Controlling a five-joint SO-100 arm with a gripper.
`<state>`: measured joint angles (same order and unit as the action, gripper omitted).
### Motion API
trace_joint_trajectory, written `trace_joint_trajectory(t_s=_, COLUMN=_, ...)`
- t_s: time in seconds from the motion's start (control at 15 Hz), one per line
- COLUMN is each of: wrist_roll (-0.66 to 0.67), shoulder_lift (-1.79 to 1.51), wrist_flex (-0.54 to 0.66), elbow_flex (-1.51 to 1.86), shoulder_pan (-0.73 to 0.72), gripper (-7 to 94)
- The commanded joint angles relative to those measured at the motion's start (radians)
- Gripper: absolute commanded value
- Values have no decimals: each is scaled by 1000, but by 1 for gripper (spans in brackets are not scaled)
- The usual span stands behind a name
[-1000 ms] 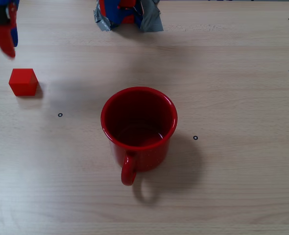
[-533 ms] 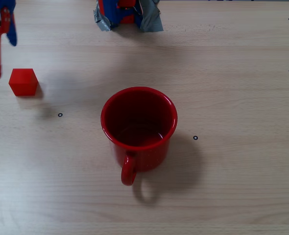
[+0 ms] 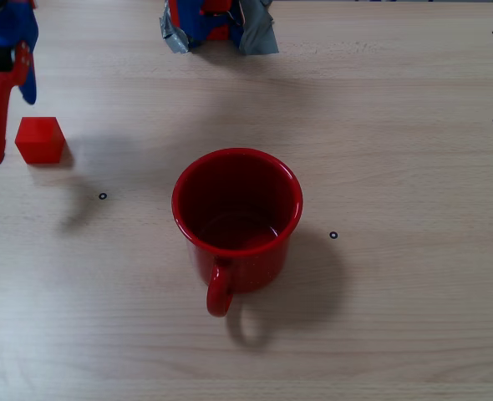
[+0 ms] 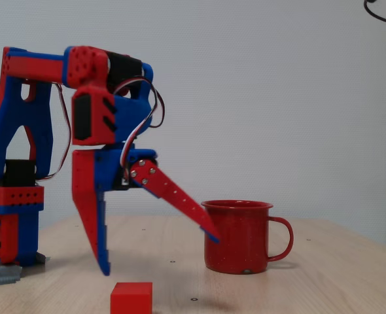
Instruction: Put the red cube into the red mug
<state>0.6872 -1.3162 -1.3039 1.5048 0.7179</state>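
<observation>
Cut off by the overhead fixed view's left and top edges: red-and-blue plastic claw (image 3: 8, 117). Cropped at bottom edge: small bright-red solid cube (image 4: 131, 299).

Hand (image 4: 157, 252) spread wide, one finger pointing straight down, the other angled out; apparently hovering off the tabletop (image 4: 311, 281).

Table (image 3: 397, 334): pale wood-grain top, seen in both fixed views.
Ring marks (image 3: 333, 235): small black circles on the wood; 5 show in the overhead fixed view, 1 at left, 1 near the middle, 3 at right.
Grey tape (image 3: 259, 38): crumpled strips at the table's far edge.
Wall (image 4: 278, 98): plain white, behind the table.
Cable (image 4: 383, 12): dark loop, top right corner.
</observation>
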Motion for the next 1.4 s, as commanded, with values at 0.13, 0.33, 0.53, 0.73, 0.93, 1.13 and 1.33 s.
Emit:
trace_joint_trajectory(t_s=0.13, wrist_roll=-17, shoulder_lift=-17, wrist_flex=32, elbow_flex=6, shoulder_pan=-25, gripper=53)
trace_joint_trajectory(t_s=0.33, wrist_roll=-8, shoulder_lift=-11, wrist_flex=18, elbow_flex=-3, shoulder_pan=-17, gripper=53)
trace_joint_trajectory(t_s=0.53, wrist_roll=-2, shoulder_lift=3, wrist_flex=17, elbow_flex=-15, shoulder_pan=-6, gripper=53)
trace_joint_trajectory(t_s=0.73, wrist_roll=-2, shoulder_lift=14, wrist_flex=55, elbow_flex=8, shoulder_pan=6, gripper=53)
trace_joint_trajectory(t_s=0.93, wrist_roll=-6, shoulder_lift=25, wrist_flex=97, elbow_flex=32, shoulder_pan=9, gripper=53)
trace_joint_trajectory(t_s=1.13, wrist_roll=-5, shoulder_lift=32, wrist_flex=158, elbow_flex=91, shoulder_pan=11, gripper=52)
trace_joint_trajectory(t_s=1.33, wrist_roll=0, shoulder_lift=37, wrist_flex=189, elbow_flex=120, shoulder_pan=9, gripper=49)
